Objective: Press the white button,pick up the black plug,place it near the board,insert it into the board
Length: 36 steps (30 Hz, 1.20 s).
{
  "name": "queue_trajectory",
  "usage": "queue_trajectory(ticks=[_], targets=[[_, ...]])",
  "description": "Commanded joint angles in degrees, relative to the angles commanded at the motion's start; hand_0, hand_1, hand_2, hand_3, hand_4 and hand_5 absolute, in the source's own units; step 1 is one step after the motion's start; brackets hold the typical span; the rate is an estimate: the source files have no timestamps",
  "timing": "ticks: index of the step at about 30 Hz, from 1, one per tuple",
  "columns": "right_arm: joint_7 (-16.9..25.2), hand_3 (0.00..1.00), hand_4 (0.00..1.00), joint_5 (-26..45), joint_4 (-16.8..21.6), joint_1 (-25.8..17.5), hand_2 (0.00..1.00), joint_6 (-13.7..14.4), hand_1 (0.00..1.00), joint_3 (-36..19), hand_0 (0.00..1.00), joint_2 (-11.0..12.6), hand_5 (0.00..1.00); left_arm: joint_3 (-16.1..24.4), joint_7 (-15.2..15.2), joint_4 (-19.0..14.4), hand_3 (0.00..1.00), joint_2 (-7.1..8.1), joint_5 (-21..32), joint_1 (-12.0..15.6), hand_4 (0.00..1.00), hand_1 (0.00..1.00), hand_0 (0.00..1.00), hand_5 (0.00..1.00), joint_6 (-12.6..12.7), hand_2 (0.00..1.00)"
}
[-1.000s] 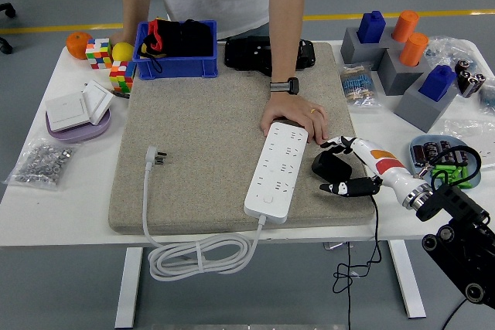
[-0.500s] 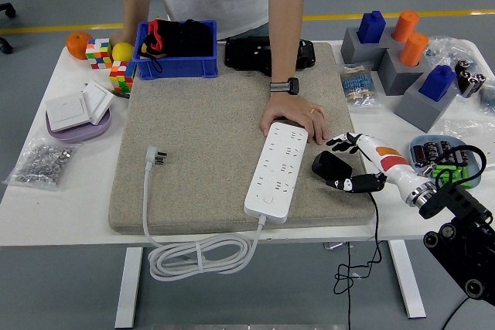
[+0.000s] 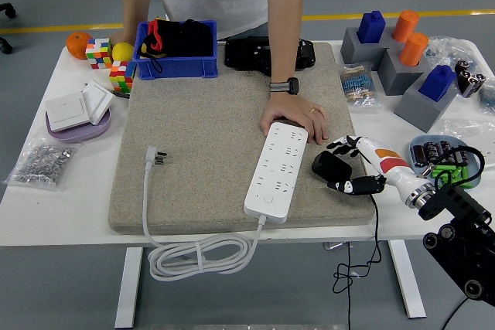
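Observation:
The white power strip (image 3: 277, 168) lies at an angle on the grey felt mat (image 3: 209, 129), with its white button (image 3: 267, 199) at the near end. The black plug (image 3: 328, 166) lies on the mat just right of the strip, its black cable (image 3: 377, 222) hanging over the table's front edge. My right hand (image 3: 340, 165), white with an orange patch, reaches in from the right. Its fingers (image 3: 338, 144) are spread on either side of the plug's right end, and I cannot tell if they touch it. A person's hand (image 3: 292, 117) rests on the strip's far end.
The strip's white cord and plug (image 3: 157, 157) lie on the mat's left. A blue bin (image 3: 176, 50) and a black device (image 3: 267, 53) stand at the back. Grey blocks with blue and orange pegs (image 3: 402, 56) and a dish of parts (image 3: 441, 156) crowd the right.
My right hand drew back a little to the right along the plug. The plug and the person's hand have stayed in place.

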State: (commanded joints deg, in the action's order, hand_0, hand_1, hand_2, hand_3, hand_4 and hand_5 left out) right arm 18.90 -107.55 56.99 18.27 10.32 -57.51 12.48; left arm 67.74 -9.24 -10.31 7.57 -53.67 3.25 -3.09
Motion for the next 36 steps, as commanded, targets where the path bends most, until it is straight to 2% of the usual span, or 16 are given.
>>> queue_trajectory(ticks=[2,3,8,9,14,15,20,21,26,28,32,33,36], targets=[[-0.26,0.653,0.964,0.16,0.00,0.01,0.596,-0.32,0.598,0.03,0.534,0.00,0.191,0.14,-0.08,0.00,0.764,0.01,-0.17,0.03,0.684,0.719,0.741,0.290,0.00,0.694],[-0.33,0.614,0.931,0.14,-0.05,0.02,0.540,-0.44,0.534,0.01,0.485,0.00,0.169,0.15,-0.07,0.00,0.764,0.02,-0.17,0.03,0.684,0.720,0.740,0.290,0.01,0.694],[-0.61,0.614,0.931,-0.05,-0.31,0.12,0.540,-0.81,0.534,0.01,0.485,0.00,0.169,-0.21,0.03,0.00,0.764,-0.01,0.15,-0.09,0.684,0.720,0.740,0.290,-0.02,0.694],[-0.58,0.595,0.899,-0.03,-0.33,0.17,0.505,-0.80,0.492,0.02,0.453,0.00,0.138,-0.12,0.03,0.00,0.764,-0.03,0.07,-0.12,0.684,0.719,0.741,0.290,0.00,0.694],[-0.30,0.595,0.899,0.13,-0.57,0.39,0.505,-0.52,0.492,0.07,0.453,0.02,0.138,-0.16,0.01,0.00,0.764,0.00,0.09,-0.17,0.684,0.719,0.741,0.290,0.00,0.694],[-0.15,0.575,0.817,0.24,-0.59,0.41,0.467,-0.33,0.445,0.07,0.439,0.03,0.049,-0.15,0.01,0.00,0.764,0.00,0.08,-0.18,0.684,0.720,0.741,0.290,0.00,0.694],[0.80,0.575,0.817,0.63,-0.71,0.51,0.467,0.93,0.445,0.06,0.439,0.06,0.049,-0.12,0.01,0.00,0.764,-0.02,0.07,-0.13,0.684,0.720,0.741,0.290,0.00,0.694],[0.85,0.557,0.791,0.59,-0.76,0.53,0.422,1.03,0.364,0.05,0.427,0.05,0.002,-0.13,0.01,0.00,0.765,-0.02,0.08,-0.13,0.684,0.719,0.740,0.290,0.00,0.694],[0.68,0.557,0.791,0.06,-1.18,0.60,0.422,1.21,0.364,0.16,0.427,0.09,0.002,-0.17,0.02,0.00,0.765,-0.04,0.11,-0.12,0.684,0.719,0.740,0.290,-0.01,0.694],[0.88,0.532,0.770,0.03,-1.09,0.50,0.387,1.32,0.347,0.18,0.459,0.16,0.002,-0.17,0.02,0.00,0.765,-0.05,0.11,-0.12,0.684,0.720,0.740,0.290,-0.01,0.694],[0.60,0.532,0.770,0.89,0.84,0.04,0.387,0.94,0.347,0.04,0.459,0.47,0.002,-0.12,0.04,0.00,0.765,-0.06,0.13,-0.12,0.684,0.720,0.740,0.290,-0.01,0.694],[0.55,0.527,0.747,1.24,1.45,-0.02,0.371,0.81,0.322,-0.01,0.404,0.57,0.002,-0.04,0.03,0.00,0.765,-0.06,0.08,-0.13,0.684,0.721,0.741,0.290,0.00,0.694],[0.21,0.527,0.747,2.56,4.02,-0.08,0.371,0.26,0.322,-0.88,0.404,0.78,0.002,-0.02,-0.03,0.00,0.765,-0.01,-0.01,-0.18,0.684,0.721,0.741,0.290,-0.01,0.694]])
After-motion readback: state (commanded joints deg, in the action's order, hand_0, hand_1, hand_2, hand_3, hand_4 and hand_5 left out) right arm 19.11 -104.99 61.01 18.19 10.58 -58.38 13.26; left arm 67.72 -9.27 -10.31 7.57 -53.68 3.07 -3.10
